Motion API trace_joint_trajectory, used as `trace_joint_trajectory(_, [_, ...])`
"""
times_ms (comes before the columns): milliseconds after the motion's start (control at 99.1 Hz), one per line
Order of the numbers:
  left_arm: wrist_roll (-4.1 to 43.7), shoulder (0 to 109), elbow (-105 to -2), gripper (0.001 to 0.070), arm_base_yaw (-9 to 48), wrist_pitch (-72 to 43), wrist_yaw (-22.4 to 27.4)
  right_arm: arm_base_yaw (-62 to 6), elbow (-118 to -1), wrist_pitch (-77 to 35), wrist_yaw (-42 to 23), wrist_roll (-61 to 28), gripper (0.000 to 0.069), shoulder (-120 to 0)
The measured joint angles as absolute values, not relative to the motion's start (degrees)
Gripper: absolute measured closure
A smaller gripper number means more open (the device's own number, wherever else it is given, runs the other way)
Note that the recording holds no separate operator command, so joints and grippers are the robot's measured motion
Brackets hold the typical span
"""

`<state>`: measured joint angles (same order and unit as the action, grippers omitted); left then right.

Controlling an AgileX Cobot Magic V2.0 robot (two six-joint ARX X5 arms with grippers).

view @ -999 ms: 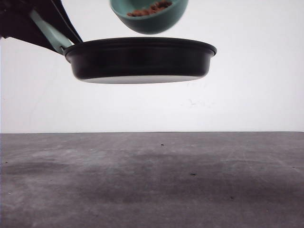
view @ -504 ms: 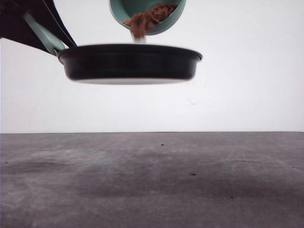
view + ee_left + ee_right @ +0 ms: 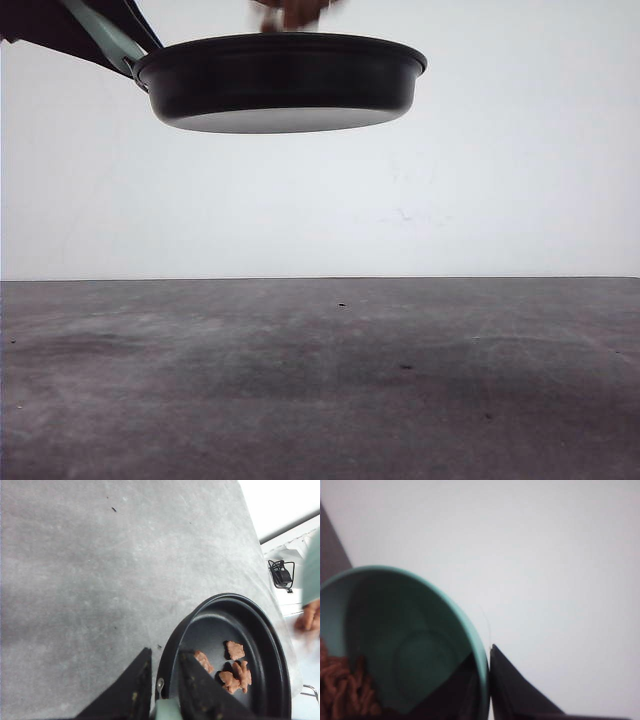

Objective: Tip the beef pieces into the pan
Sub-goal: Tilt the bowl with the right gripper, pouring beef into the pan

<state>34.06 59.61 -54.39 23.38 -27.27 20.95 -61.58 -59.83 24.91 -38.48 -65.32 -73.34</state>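
— What is there, largest first?

— One grey table (image 3: 320,380), bare below. Above it hangs one black pan (image 3: 285,82), held level by its mint-green handle (image 3: 105,35); the left claw (image 3: 162,690) is clamped on that handle where it joins the rim.

— And the bowl?

— One teal bowl (image 3: 415,650), tilted, its rim pinched between the right claw's (image 3: 487,690) fingers.

— The beef pieces?

— About five beef pieces (image 3: 232,667) lie in the pan; a blurred clump (image 3: 290,12) is in the air above it, and more cling inside the bowl.
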Motion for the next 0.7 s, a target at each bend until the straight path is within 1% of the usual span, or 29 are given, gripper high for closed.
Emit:
trace_joint_trajectory(182, [34.15,59.61,-54.39,0.0664,23.35,-27.31,20.97,-61.58,-59.83,29.23,-35.92,-68.84,0.0675,-73.23])
trace_joint_trajectory(595, [34.3,59.64,-54.39,0.0664,23.29,-27.42,20.95,-60.64,-59.83,32.4,-34.5,-69.91,0.0675,-73.23])
trace_joint_trajectory(696, [34.3,59.68,-54.39,0.0664,23.27,-27.38,20.93,-59.75,-59.83,31.59,-34.46,-68.73,0.0675,-73.21])
